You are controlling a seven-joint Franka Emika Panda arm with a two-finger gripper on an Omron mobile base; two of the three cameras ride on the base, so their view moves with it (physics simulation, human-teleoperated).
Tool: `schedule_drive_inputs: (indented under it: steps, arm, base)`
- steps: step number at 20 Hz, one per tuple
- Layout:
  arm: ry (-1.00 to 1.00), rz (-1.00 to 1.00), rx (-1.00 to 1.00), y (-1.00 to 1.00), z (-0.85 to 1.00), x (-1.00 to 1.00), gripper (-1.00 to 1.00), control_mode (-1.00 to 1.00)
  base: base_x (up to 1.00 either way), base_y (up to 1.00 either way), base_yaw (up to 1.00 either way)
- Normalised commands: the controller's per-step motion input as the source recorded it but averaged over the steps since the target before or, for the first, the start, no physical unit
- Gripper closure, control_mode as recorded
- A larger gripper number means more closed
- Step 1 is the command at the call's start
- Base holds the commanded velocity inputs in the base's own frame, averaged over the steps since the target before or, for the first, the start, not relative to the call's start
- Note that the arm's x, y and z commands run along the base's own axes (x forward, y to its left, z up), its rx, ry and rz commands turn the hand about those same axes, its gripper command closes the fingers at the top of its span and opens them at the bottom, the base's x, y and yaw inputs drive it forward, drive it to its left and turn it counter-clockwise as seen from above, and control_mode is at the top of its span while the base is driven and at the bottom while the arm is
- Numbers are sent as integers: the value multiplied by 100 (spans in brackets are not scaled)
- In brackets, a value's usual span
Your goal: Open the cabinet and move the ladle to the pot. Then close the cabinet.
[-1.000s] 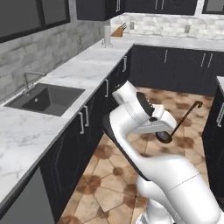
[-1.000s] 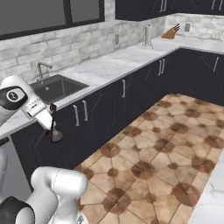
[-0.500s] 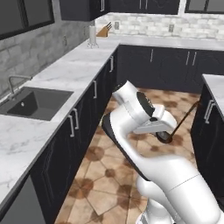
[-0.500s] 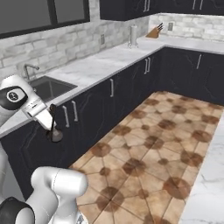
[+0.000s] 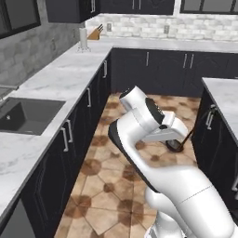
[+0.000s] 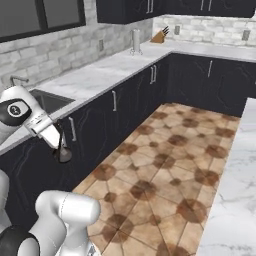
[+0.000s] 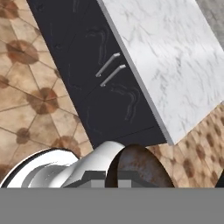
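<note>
The fingers (image 6: 60,142) are clenched on the ladle (image 5: 179,142), which hangs out over the tiled floor (image 6: 170,150) with its bowl low (handle slanting up in the left base view). A marble worktop (image 5: 60,83) with a sink (image 5: 23,116) runs along the wall
</note>
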Motion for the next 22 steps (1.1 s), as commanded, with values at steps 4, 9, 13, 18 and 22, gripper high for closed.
schedule_drive_inputs:
  steps: [4, 9, 13, 18, 22]
  arm:
    - [0, 0, 0, 0, 0, 0, 100, 100]
    - [0, 0, 0, 0, 0, 0, 100, 100]
    - [0, 0, 0, 0, 0, 0, 100, 100]
    - [0, 0, 0, 0, 0, 0, 100, 100]
    - [0, 0, 0, 0, 0, 0, 100, 100]
  base:
    - [37, 0, -21]
    - [42, 0, -21]
    - [49, 0, -21]
    - [68, 2, -20]
    - [61, 1, -21]
